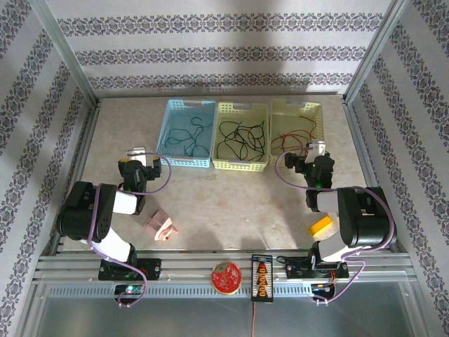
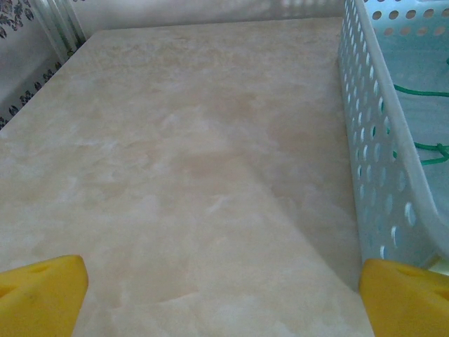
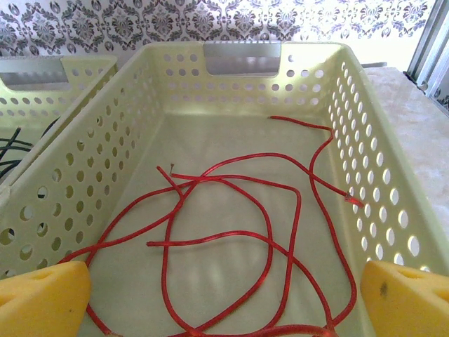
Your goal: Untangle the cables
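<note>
left gripper (image 2: 224, 302): released, jaws spread wide, nothing between the yellow pads (image 2: 42, 295); hovering over bare table (image 2: 182, 175), perforated wall of blue basket (image 2: 372, 140) just to its right
right gripper (image 3: 224, 302): released, jaws wide, nothing held; poised at near end of right yellow basket (image 3: 393, 189), looking into it
green cables (image 1: 184, 140): loose strands lying in the blue basket, leftmost of the three; in left wrist view seen over and through the holed wall
black cables (image 1: 242, 139): several loops heaped in middle basket (image 1: 240, 166), crossing one another
red cables (image 3: 193, 181): on floor of right yellow basket, long loops crossing in several places; one end up near far wall, another touching the right wall; strand count cannot tell
baskets: three in a row at far side of table, side by side; walls touching or just apart, cannot tell
sorting: one colour per basket, green / black / red from left to right
pink object (image 1: 160, 226): on table near left arm, well apart from baskets; too small to identify
yellow block (image 1: 320, 226): on table beside right arm, partly hidden by it
red disc (image 1: 226, 276): on near rail between the arm bases
black connector strip (image 1: 261, 278): just right of the disc, straight red lead running down from it
</note>
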Robot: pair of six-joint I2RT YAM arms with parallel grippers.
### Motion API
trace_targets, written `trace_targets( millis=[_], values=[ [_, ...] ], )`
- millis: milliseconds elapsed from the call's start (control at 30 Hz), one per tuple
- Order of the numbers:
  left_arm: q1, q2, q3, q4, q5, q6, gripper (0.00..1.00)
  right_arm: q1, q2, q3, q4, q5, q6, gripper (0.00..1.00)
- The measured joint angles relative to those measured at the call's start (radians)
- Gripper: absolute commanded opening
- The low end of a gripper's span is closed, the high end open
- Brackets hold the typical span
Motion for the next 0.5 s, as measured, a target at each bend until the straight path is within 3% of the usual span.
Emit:
trace_targets(
  millis=[500],
  values=[
    [0.000,0.000,0.000,0.000,0.001,0.000,0.99,-0.002,0.000,0.000,-0.003,-0.018,-0.011,0.98]
  ],
)
